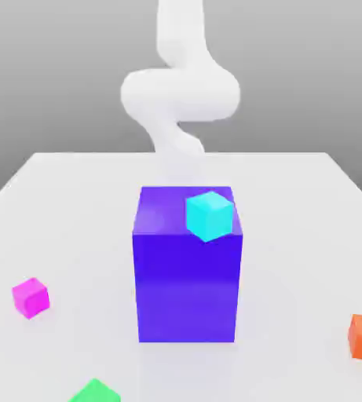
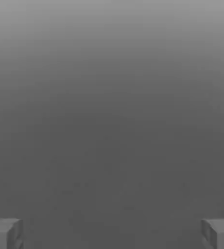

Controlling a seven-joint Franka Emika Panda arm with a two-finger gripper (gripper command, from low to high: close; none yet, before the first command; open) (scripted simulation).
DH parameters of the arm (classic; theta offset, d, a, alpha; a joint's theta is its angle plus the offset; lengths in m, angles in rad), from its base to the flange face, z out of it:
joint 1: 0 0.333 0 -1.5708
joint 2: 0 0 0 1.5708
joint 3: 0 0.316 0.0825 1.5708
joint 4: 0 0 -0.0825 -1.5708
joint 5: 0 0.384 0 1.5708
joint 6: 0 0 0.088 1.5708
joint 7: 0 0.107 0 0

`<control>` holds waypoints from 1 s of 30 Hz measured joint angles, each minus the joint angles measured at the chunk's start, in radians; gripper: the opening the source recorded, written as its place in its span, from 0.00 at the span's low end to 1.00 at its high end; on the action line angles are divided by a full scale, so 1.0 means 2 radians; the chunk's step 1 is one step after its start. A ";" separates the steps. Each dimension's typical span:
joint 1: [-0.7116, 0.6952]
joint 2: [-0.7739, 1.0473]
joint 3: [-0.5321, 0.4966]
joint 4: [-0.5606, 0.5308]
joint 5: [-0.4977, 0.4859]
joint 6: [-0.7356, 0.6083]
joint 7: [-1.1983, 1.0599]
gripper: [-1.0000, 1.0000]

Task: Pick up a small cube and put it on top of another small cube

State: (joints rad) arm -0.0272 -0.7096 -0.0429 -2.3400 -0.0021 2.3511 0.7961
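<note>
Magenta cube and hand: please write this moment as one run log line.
phase: before pick | hand: open, holds nothing | magenta cube: on table, untouched | cyan cube: on purple block

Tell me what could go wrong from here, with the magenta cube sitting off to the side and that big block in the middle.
1. The big purple-blue block stands in front of the arm, to one side of the magenta cube; a low reach might clip it.
2. The cyan cube sits near the block's top edge and could be knocked off.
3. The gripper is open, fingers wide apart, with no cube between them; a poorly centred descent might push the small magenta cube instead of gripping it.
</note>
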 joint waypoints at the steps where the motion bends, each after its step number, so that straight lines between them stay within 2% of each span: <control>1: -0.006 0.020 -0.010 -0.009 0.000 0.011 -0.001 0.50; 12: -0.069 0.219 -0.113 -0.097 0.014 0.124 -0.023 0.50; 20: -0.134 0.367 -0.171 -0.160 0.058 0.205 -0.063 0.50; 23: -0.162 0.423 -0.166 -0.175 0.088 0.237 -0.088 0.50; 28: -0.228 0.514 -0.085 -0.158 0.177 0.303 -0.156 0.50; 29: -0.241 0.526 -0.070 -0.155 0.186 0.313 -0.163 0.00; 30: -0.241 0.526 -0.070 -0.155 0.186 0.313 -0.163 0.00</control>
State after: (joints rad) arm -0.5083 0.3433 -0.1824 -2.6498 0.3700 2.9773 0.4697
